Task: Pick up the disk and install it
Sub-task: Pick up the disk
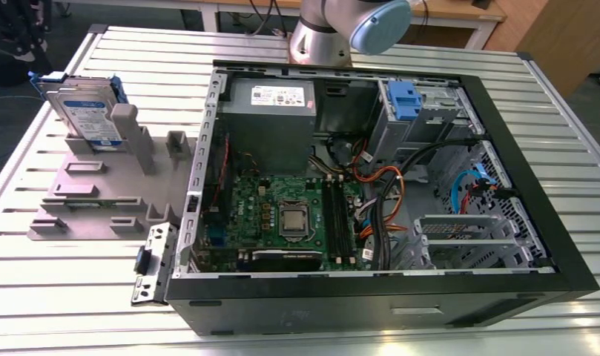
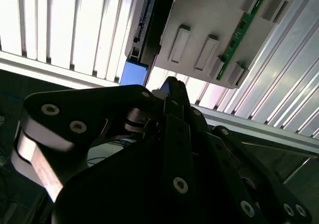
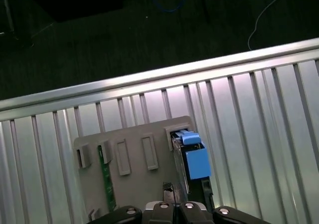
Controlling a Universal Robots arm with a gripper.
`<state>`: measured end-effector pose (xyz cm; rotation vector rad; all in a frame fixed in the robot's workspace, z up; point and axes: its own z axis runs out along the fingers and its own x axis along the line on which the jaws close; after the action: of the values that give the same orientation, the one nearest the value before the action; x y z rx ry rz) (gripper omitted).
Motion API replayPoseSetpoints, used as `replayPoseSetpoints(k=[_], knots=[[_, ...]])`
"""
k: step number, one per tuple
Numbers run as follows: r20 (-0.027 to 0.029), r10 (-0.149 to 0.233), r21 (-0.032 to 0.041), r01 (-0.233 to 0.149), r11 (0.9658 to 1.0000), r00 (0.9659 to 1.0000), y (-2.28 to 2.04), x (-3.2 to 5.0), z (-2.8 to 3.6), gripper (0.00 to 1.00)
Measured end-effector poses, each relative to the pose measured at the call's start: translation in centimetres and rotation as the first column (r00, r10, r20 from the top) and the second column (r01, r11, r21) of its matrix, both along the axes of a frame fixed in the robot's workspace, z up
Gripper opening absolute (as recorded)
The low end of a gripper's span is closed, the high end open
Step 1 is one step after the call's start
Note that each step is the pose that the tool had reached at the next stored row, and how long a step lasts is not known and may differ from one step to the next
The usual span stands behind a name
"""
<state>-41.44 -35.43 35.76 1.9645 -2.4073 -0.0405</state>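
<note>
The disk (image 1: 86, 115) stands upright on its edge in a slot of the grey holder (image 1: 92, 204), at the holder's far corner on the exterior view's left. Its labelled face is turned toward this camera, and the blue carrier (image 1: 50, 78) frames it along the top. The holder lies flat on the table (image 1: 72, 319) of metal slats, just beside the open computer case (image 1: 572, 252). The case lies on its side with the motherboard (image 1: 279, 215) facing up. At the far side inside the case, a blue piece (image 1: 403, 100) sits at the drive bay. The base of the arm (image 1: 325, 33) rises behind the case.

In the first wrist view the disk (image 3: 195, 160) is seen edge-on from above, with its blue end toward the camera, and it is seated in the holder (image 3: 134, 134). A thin green circuit strip (image 3: 105, 176) sits in another slot, well apart from the disk.

In the second wrist view the black hand (image 2: 170, 97) is in the foreground and the disk (image 2: 134, 72) lies beyond it, so the two are apart. It seems to me that the hand hangs near the blue end of the disk, but from this angle I am not sure. Whether the hand is apart or together, I cannot tell.
</note>
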Motion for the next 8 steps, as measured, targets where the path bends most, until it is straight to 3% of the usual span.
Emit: replayPoseSetpoints(k=[4,8], knots=[[0.0005,0.038,-0.0001,-0.038,0.9993,0.9993,0.00,-0.01,0.00,0.11],[0.0067,0.053,-0.0003,-0.053,0.9986,0.9986,0.00,-0.05,-0.06,0.11]])
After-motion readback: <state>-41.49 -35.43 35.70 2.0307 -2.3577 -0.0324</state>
